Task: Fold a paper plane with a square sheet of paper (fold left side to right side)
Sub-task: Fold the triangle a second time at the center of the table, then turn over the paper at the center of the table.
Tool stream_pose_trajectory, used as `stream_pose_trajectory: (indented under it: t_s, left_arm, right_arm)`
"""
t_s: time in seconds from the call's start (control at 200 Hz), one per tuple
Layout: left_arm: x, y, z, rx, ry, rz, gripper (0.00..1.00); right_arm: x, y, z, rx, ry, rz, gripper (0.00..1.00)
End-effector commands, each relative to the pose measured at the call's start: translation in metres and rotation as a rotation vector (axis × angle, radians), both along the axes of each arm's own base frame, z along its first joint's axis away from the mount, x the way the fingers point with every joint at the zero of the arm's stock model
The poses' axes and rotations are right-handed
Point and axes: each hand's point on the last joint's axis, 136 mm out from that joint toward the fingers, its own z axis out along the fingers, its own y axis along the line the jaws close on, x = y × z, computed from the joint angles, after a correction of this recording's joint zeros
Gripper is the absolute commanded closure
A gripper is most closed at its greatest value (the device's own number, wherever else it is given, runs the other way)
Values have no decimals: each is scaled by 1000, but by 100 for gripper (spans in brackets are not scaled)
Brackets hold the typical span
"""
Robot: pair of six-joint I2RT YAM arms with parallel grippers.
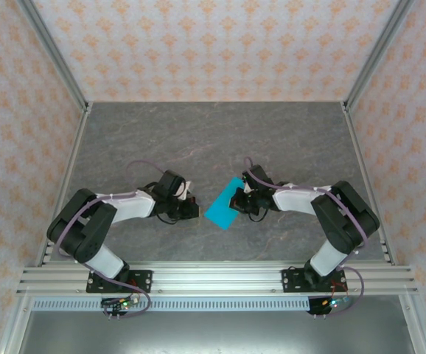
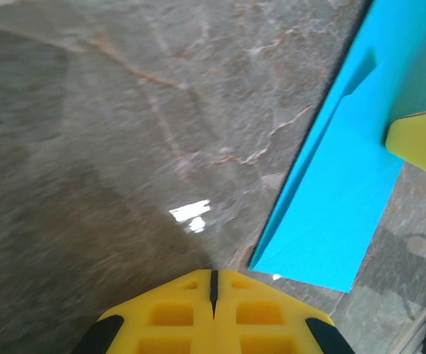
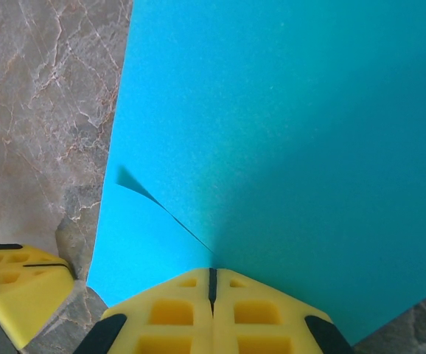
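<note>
The square sheet of paper point(image 1: 223, 205), bright cyan, lies flat on the table between the two arms. It is doubled over into a slanted rectangle, not a paper plane shape. In the right wrist view an upper layer's edge runs across the sheet point(image 3: 287, 125) up to my fingertips. My right gripper point(image 1: 239, 200) is shut, and its tips point(image 3: 213, 271) rest on top of the paper. My left gripper point(image 1: 196, 209) is shut on nothing. It sits on bare table just off the sheet's point(image 2: 346, 184) near left corner, its tips point(image 2: 214, 273) a little apart from the paper's edge.
The grey marbled tabletop point(image 1: 213, 140) stretches out behind the arms. Metal frame posts point(image 1: 54, 55) and patterned walls close in the left, right and back. An aluminium rail point(image 1: 213, 279) carrying both arm bases runs along the near edge.
</note>
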Motion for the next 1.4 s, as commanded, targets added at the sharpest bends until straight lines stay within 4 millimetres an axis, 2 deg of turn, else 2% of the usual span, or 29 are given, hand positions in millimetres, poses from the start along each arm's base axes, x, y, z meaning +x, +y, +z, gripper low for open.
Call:
stream_pose_trajectory:
  t_s: [0.0,0.08,0.185,0.34,0.46,0.52,0.545,0.675,0.776,0.946,1.086,1.196,1.286,1.396]
  left_arm:
    - [-12,35,-9,137,21,47,100]
    - [-4,31,9,111,-56,22,96]
    - [7,23,31,67,-135,8,85]
    - [21,4,53,-17,-194,-33,71]
    - [31,-10,53,-63,-192,-52,63]
    - [35,-20,51,-88,-186,-73,61]
    - [36,-26,51,-97,-185,-87,60]
    - [41,-54,44,-96,-172,-163,57]
    - [51,-68,40,-85,-175,-181,56]
    - [64,-75,32,-66,-174,-185,55]
    - [67,-79,23,-63,-153,-199,55]
    - [68,-84,24,-81,-149,-212,55]
    - [69,-87,28,-103,-158,-215,59]
    - [71,-86,28,-96,-160,-206,69]
  right_arm:
    - [5,-8,-1,-39,-14,-22,100]
    - [11,-1,15,12,-57,-21,99]
    - [20,0,42,34,-148,-24,96]
    - [24,-32,73,-89,-287,-63,73]
    - [18,-58,91,-170,-367,-96,61]
    - [14,-64,95,-178,-386,-99,56]
    - [12,-65,103,-163,-411,-102,54]
    - [6,-65,108,-137,-425,-86,49]
    - [3,-63,107,-124,-418,-77,49]
    - [2,-61,105,-113,-411,-70,49]
    - [1,-60,105,-106,-411,-66,49]
    - [0,-60,103,-106,-409,-64,49]
    - [0,-61,100,-111,-405,-66,49]
    - [-1,-61,99,-110,-402,-67,49]
